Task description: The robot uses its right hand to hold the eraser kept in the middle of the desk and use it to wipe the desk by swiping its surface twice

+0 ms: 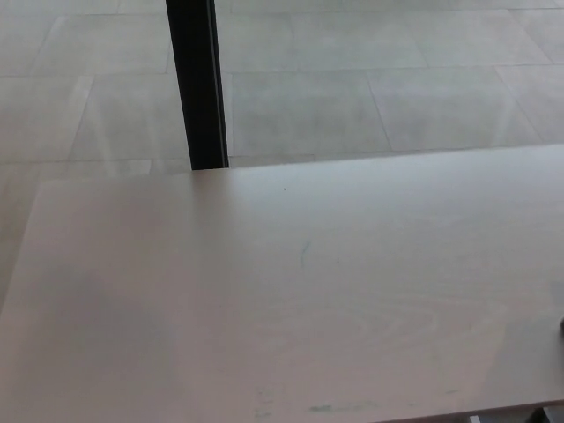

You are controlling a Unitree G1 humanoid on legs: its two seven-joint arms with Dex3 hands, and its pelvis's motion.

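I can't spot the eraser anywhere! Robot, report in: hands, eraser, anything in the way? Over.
Both hands out of view. No eraser visible on the desk. Faint blue mark mid-desk. Black post beyond the far edge, nothing blocking.

Desk (pixel 291 300) fills foreground; post (pixel 196 84) behind its far edge, left of centre; floor (pixel 370 97) beyond.

desk (pixel 291 300): we see it cut off at the right and bottom picture edges | dark speck (pixel 561 324) at the desk's right edge: clipped, too little for us to identify | black post (pixel 196 84) beyond the far edge: top cut off | faint marks (pixel 304 253) on the surface: too small to read
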